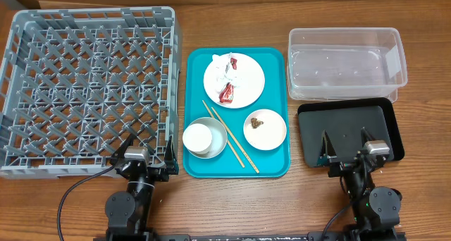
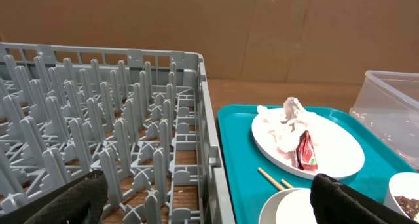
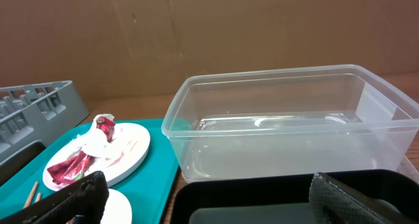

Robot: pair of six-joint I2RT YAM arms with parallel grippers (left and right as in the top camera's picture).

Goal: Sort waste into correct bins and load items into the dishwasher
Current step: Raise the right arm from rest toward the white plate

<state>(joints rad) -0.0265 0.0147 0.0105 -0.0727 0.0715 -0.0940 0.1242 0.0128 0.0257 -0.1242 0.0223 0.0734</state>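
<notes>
left tool (image 2: 204,201), right tool (image 3: 209,201) jaws apart, empty; wooden table (image 1: 232,206); cardboard wall (image 3: 196,27) behind.

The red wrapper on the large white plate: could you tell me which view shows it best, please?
Right wrist: the red wrapper lies large on the white plate. Overhead shows it whole but small; left wrist shows it smaller, side-on.

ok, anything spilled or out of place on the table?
Nothing spilled. The tissue and red wrapper sit on the plate, brown lump in the small dish. Only the chopsticks lie loose, diagonal and slightly splayed on the teal tray.
</notes>
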